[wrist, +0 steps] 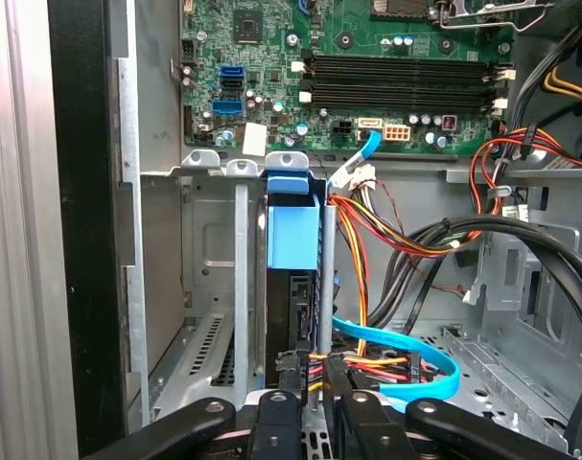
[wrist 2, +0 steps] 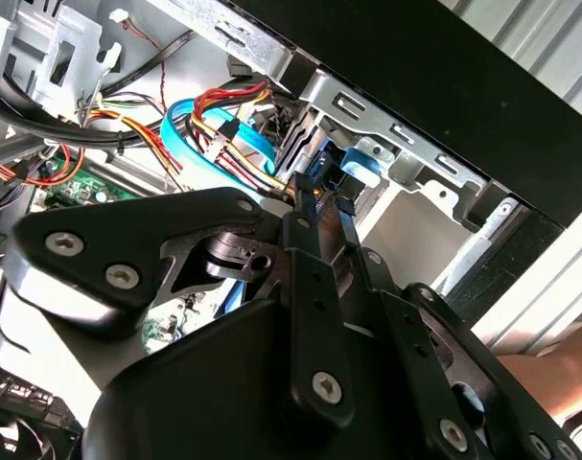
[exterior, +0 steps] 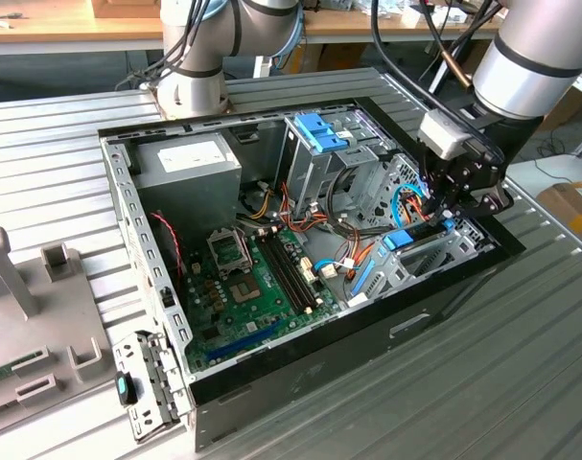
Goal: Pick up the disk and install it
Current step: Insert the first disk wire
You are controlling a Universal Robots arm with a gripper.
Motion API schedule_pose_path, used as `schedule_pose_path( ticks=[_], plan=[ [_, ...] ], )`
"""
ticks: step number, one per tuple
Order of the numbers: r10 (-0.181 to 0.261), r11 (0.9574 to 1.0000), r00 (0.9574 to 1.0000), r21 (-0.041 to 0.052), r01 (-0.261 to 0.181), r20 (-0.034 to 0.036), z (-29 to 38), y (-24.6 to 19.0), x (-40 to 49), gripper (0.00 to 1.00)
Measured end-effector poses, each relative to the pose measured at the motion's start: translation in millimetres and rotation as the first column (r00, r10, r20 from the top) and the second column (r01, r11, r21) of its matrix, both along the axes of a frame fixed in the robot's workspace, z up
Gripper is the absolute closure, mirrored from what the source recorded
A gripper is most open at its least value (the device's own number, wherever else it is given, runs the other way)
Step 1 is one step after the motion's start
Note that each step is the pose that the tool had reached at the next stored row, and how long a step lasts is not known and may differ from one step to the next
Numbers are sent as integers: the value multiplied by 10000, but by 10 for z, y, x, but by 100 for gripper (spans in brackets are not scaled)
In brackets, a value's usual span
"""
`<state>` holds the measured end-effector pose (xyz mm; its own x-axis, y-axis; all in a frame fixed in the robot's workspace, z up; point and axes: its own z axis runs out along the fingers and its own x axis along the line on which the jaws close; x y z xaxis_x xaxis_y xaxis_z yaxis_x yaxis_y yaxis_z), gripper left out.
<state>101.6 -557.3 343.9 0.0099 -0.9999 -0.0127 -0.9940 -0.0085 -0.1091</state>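
Disk (wrist: 292,251) just beyond fingers (wrist: 289,376)

Disk (wrist: 292,287) lower end hidden behind end effector (wrist: 314,383).

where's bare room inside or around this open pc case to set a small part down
Free: the ribbed metal table in front of the black computer case, and the empty silver bay beside the blue-railed dark grey disk. Crowded: the orange and black cable bundle by the gripper, and the green motherboard.
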Motion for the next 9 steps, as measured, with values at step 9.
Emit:
schedule_pose_path(
  ticks=[9],
  plan=[
    [1, 10000, 10000, 5, -1, 0, 31, 38, 0, 76]
  ],
)
